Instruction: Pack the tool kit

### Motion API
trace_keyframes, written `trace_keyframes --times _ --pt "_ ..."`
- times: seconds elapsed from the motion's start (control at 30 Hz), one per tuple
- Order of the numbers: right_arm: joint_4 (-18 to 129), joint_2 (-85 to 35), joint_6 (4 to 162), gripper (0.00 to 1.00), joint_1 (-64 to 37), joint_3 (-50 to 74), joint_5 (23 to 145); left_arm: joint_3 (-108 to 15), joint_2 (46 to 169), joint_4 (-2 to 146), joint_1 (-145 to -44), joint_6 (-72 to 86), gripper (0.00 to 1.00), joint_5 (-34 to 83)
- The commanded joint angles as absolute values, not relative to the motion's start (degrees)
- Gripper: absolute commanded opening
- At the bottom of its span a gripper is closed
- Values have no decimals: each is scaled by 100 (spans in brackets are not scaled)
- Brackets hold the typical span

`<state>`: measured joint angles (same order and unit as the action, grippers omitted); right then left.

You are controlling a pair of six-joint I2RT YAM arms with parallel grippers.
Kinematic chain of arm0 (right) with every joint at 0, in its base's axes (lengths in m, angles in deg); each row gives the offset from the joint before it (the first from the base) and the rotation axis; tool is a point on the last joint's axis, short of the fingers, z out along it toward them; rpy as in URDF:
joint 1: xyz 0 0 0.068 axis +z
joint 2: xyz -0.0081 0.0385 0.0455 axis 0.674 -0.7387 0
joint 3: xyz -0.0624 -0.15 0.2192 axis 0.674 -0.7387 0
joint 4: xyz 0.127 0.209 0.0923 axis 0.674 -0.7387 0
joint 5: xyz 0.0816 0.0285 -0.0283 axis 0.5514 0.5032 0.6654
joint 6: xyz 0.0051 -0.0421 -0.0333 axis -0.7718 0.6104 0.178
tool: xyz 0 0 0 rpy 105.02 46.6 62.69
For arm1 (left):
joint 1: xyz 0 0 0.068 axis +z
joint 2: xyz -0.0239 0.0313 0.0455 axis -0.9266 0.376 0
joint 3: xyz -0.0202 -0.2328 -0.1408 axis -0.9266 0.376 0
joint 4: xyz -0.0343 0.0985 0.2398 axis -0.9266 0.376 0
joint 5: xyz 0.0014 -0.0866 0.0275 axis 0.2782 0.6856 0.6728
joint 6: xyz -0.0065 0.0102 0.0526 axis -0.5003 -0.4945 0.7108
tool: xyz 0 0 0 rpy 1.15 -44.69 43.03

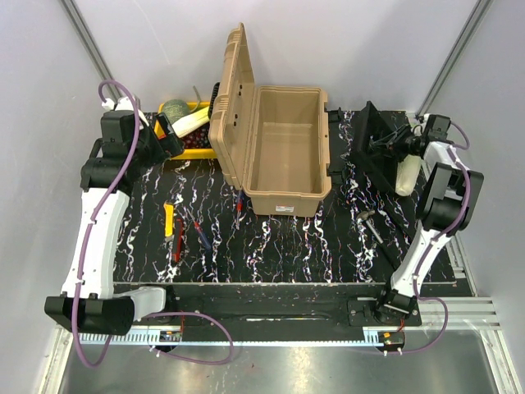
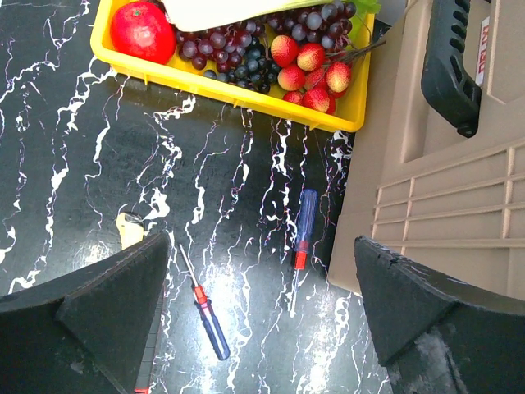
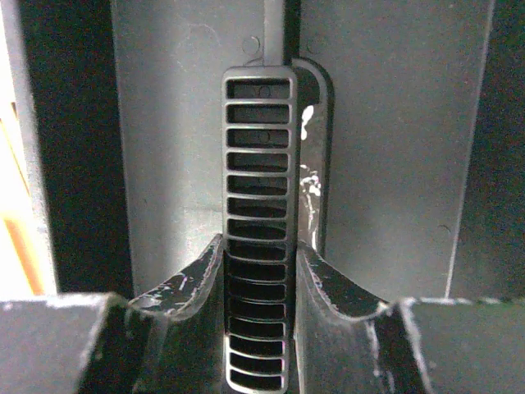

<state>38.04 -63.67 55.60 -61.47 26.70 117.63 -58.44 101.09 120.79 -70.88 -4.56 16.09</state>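
Right gripper (image 3: 258, 275): fingers (image 3: 193, 283) were pinched on the slotted handle (image 3: 259, 164) of the black inner tray (image 1: 373, 135). The gap was narrow and the handle filled it. From above, the tray stood tilted on edge to the right of the toolbox (image 1: 283, 156), apart from it. Couldn't tell whether its lower edge touched the table (image 1: 312, 246).

Left gripper (image 2: 262, 246): spread wide, gripping nothing, fingers (image 2: 98, 320) well apart. It hovered over the left rear of the table, near the yellow crate (image 2: 221, 89) and the lid (image 1: 230, 98).

Toolbox: tan, ribbed, centre-rear on the table. The lid was swung up on the left side, standing near upright. The black carry handle (image 2: 449, 57) showed on the lid's outer face in the left wrist view.

Loose tools lay on the marbled top, front-left of the box:
- A blue-handled screwdriver (image 2: 305, 222) with a red collar lay just beside the lid edge.
- A second screwdriver (image 2: 209, 316) lay angled, further left.
- A yellow-handled tool (image 1: 168, 220) lay left again, with a red-handled tool (image 1: 178, 249) close by.

A hammer and another dark tool (image 1: 373, 226) lay front-right of the box, near the right arm.

The crate sat left of the lid, just beside it. It held a round red fruit (image 2: 143, 29), dark grapes (image 2: 234, 53) and lychees (image 2: 312, 70).
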Motion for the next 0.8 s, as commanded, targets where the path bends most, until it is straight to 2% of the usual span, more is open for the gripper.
trace_keyframes --times 0.0,0.17,0.27,0.33,0.43,0.57,0.7,0.77 --pt "3526 -6553 5883 0 -5935 2960 11058 -6144 10131 11835 -7099 -471 99 1585" --pt "3447 -6641 6112 0 -5662 3022 10390 -6162 10157 11835 -7099 -471 99 1585" --pt "3341 -6693 6252 6 -5478 3048 9950 -6180 10166 11835 -7099 -471 99 1585" --pt "3245 -6746 6288 23 -5381 3074 9679 -6180 10183 11835 -7099 -463 99 1585" --pt "3113 -6720 6384 39 -5249 3075 9318 -6189 10184 11835 -7099 -462 99 1585" --pt "3095 -6475 6393 50 -5187 2996 9159 -6206 10201 11835 -7099 -462 99 1585" --pt "3095 -5930 6350 68 -5161 2820 9044 -6259 10210 11861 -7099 -489 99 1717" --pt "2920 -5500 6192 72 -5170 2671 9018 -6329 10219 11948 -7099 -524 99 1717"
